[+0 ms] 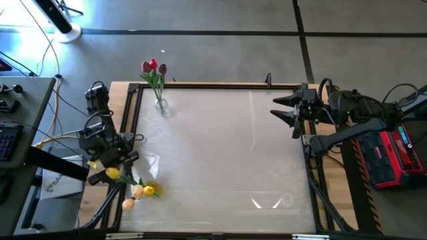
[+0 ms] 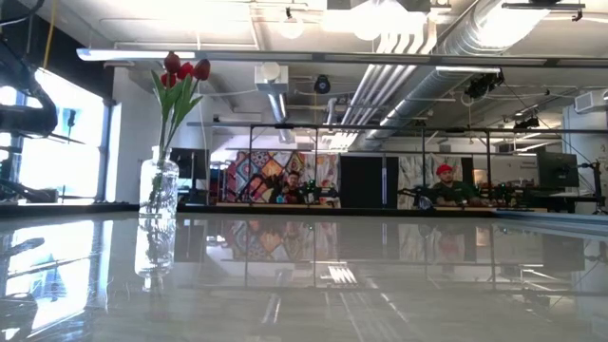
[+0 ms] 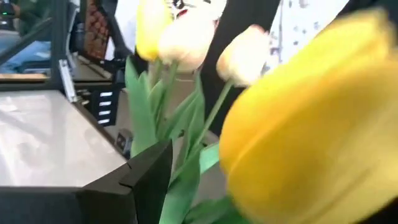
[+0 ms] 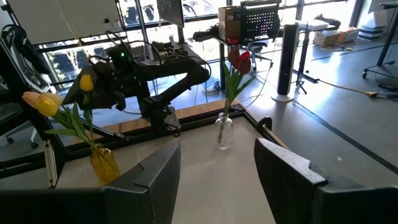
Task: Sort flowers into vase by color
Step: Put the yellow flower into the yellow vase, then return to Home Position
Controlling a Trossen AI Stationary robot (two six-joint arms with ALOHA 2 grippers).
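I see the red tulips (image 1: pixel 153 66) standing upright in a clear glass vase (image 1: pixel 161 107) near the table's (image 1: pixel 227 153) far left corner. The yellow and cream tulips (image 1: pixel 137 190) sit in an amber vase (image 4: pixel 104 163) at the near left edge. My left gripper (image 1: pixel 110 172) is right over that bunch, beside a yellow head (image 1: pixel 113 173); its claw stands about half open. My right gripper (image 1: pixel 285 112) waits at the far right edge, fingers spread and holding nothing.
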